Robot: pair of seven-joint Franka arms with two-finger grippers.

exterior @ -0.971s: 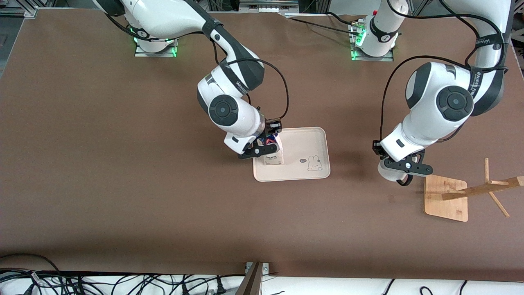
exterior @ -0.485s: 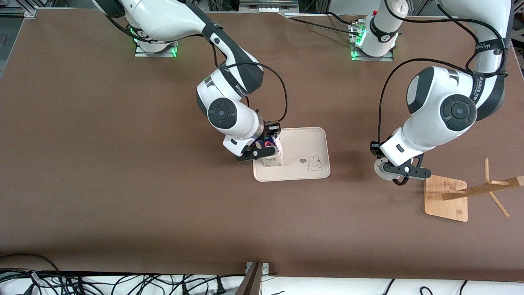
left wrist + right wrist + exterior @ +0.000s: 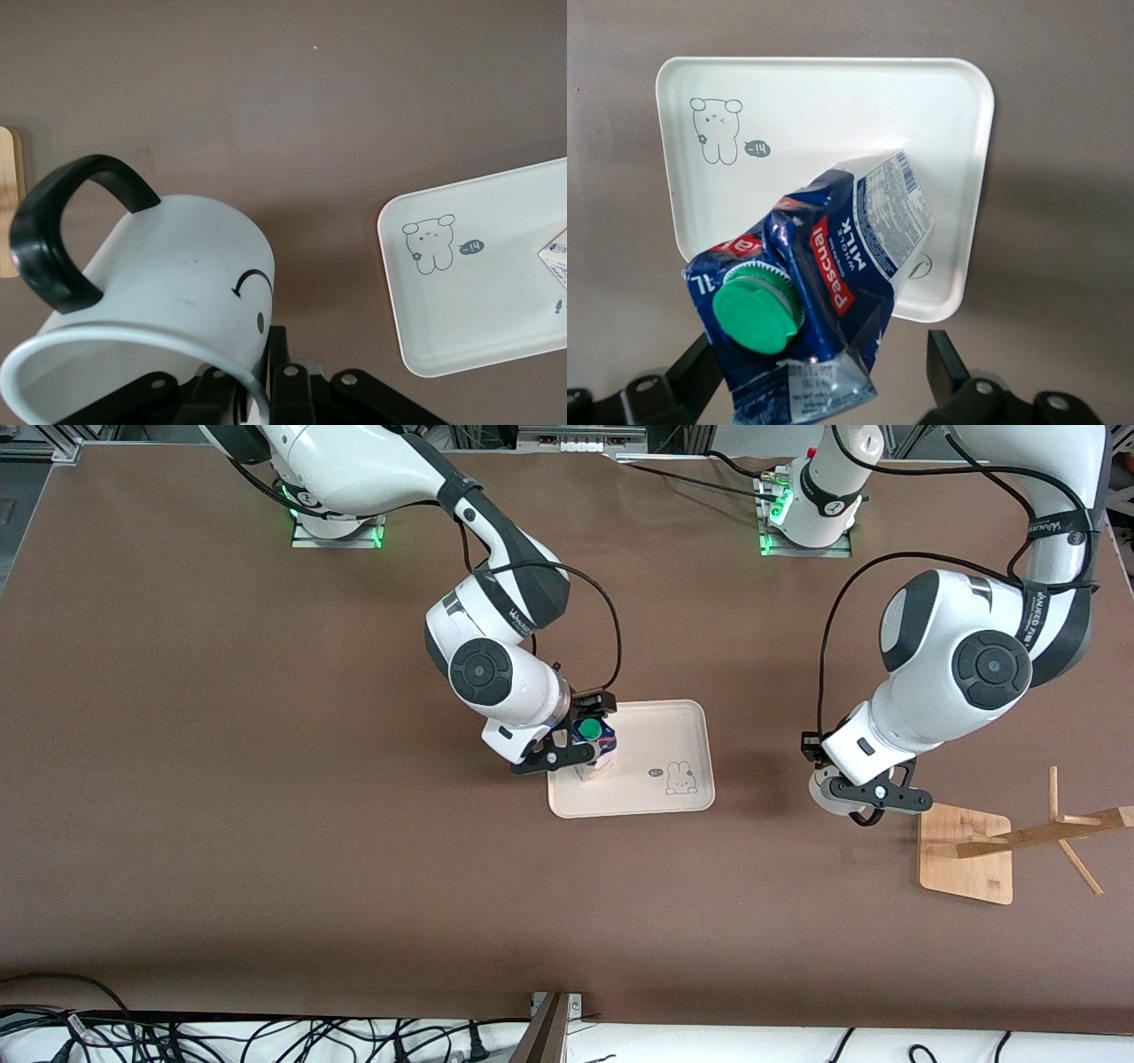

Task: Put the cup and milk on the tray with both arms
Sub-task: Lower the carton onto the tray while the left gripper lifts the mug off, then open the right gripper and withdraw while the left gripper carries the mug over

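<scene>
The milk (image 3: 591, 733), a blue-topped carton with a green cap, stands on the cream tray (image 3: 660, 735) at the end toward the right arm. My right gripper (image 3: 576, 751) is around the carton's top with its jaws open. In the right wrist view (image 3: 822, 356) there is a clear gap between one finger (image 3: 943, 363) and the milk (image 3: 824, 266), whose base rests on the tray (image 3: 833, 115). My left gripper (image 3: 873, 797) is shut on the rim of the white cup (image 3: 828, 795) and holds it over the table between the tray and the wooden rack. The left wrist view shows the cup (image 3: 177, 266), the gripper (image 3: 257, 382) and the tray (image 3: 478, 292).
A wooden rack with pegs stands on its flat base (image 3: 966, 850) toward the left arm's end, close to the held cup. The bunny drawing (image 3: 680, 778) marks the tray's part nearer the front camera. Cables lie along the table's near edge.
The right gripper's jaws have opened around the milk, and the carton's green cap now shows from above. The left gripper with the cup moved a little toward the tray, then held still.
</scene>
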